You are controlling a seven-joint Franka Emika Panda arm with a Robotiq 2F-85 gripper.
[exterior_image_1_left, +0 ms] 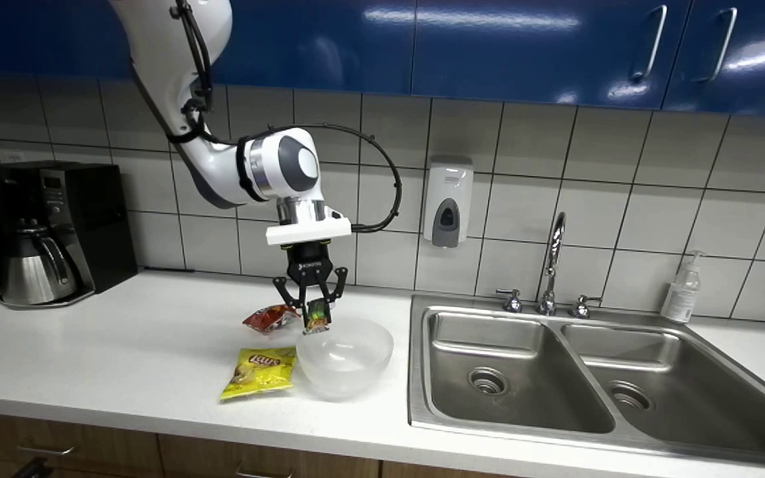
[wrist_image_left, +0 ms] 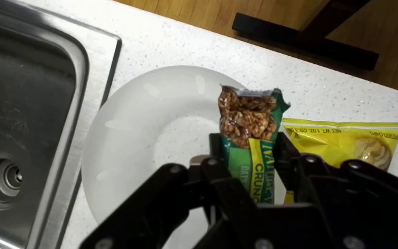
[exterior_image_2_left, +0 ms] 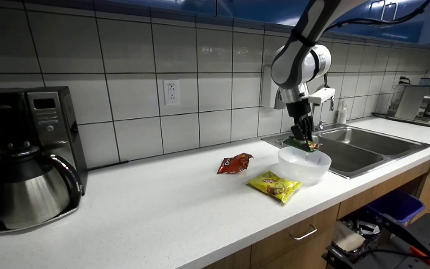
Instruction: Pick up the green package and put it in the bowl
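Note:
The green package [wrist_image_left: 248, 117] is a small granola bar packet in a green wrapper with a picture of the bar at its end. My gripper [wrist_image_left: 249, 143] is shut on it, one finger on each long side. In both exterior views the gripper [exterior_image_1_left: 317, 317] points down and holds the package [exterior_image_2_left: 300, 144] above the rim of the bowl. The bowl [exterior_image_1_left: 356, 368] is round, whitish and translucent, on the counter beside the sink. It also shows in an exterior view [exterior_image_2_left: 304, 168] and in the wrist view [wrist_image_left: 123, 138], where the package overlaps its edge nearest the yellow bag.
A yellow chip bag [exterior_image_1_left: 261, 372] lies close beside the bowl. A red packet [exterior_image_2_left: 235, 163] lies further back on the counter. The steel sink [exterior_image_1_left: 515, 372] is on the bowl's other side. A coffee maker [exterior_image_2_left: 32, 157] stands at the far end. The tiled wall [exterior_image_1_left: 382, 252] runs behind.

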